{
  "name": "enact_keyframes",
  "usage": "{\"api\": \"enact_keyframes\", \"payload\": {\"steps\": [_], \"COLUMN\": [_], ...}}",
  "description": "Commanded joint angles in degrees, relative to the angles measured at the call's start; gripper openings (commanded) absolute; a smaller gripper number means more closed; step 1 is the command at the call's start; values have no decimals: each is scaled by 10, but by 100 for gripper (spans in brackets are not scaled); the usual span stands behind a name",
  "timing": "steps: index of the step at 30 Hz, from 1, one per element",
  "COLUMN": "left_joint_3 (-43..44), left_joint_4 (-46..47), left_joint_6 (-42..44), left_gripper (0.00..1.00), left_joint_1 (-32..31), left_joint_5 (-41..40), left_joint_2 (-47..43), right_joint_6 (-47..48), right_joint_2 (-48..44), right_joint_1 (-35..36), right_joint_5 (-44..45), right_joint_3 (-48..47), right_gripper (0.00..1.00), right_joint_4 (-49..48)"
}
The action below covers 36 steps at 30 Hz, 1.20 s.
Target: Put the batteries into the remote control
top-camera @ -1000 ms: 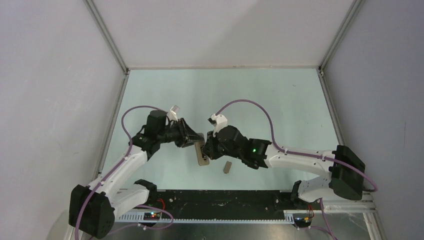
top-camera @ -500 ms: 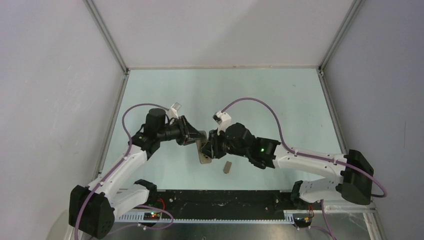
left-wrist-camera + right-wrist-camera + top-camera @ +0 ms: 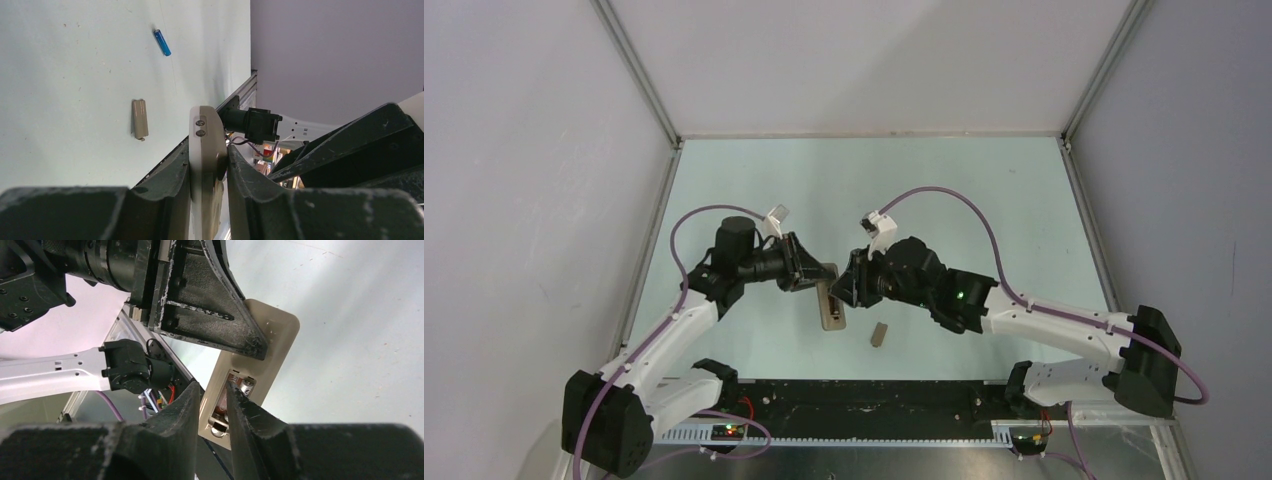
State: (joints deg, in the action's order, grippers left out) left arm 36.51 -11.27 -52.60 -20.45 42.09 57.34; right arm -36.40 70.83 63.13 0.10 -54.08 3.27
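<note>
My left gripper (image 3: 822, 282) is shut on the remote control (image 3: 830, 310) and holds it on edge above the table; in the left wrist view the remote (image 3: 206, 145) sits clamped between both fingers. In the right wrist view the remote's beige back (image 3: 272, 340) faces me with its battery bay (image 3: 235, 400) open, metal contacts showing. My right gripper (image 3: 214, 405) is just in front of the bay, jaws a narrow gap apart with nothing between them. The blue battery (image 3: 162, 42) lies on the table. The dark battery is not visible.
The small flat beige-grey cover piece (image 3: 879, 333) lies on the table near the front edge, also seen in the left wrist view (image 3: 140, 118). A black rail (image 3: 874, 395) runs along the table's near edge. Grey walls enclose the table.
My right gripper has moved a little upward by the remote. My left gripper still holds the remote in about the same place.
</note>
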Motion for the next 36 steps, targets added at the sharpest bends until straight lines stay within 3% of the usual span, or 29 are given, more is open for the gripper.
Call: {"api": "enact_keyframes", "payload": {"steps": [1,16,36], "left_joint_3": [26,36,36], "left_joint_4": [9,4,0], "left_joint_6": [26,38,29], "left_gripper": [0,0,0], "left_joint_1": [-1,-5,-4], "left_joint_5": [30,43,27], "left_joint_2": [-5,-7,-6], "right_joint_6": [22,43,20], "right_joint_2": [-4,49,60], "right_joint_1": [-1,1,14], "right_joint_5": [38,49,44], "right_joint_3": [-35,-49,-39], "right_gripper": [29,12,11], "right_joint_4": [13,32,47]}}
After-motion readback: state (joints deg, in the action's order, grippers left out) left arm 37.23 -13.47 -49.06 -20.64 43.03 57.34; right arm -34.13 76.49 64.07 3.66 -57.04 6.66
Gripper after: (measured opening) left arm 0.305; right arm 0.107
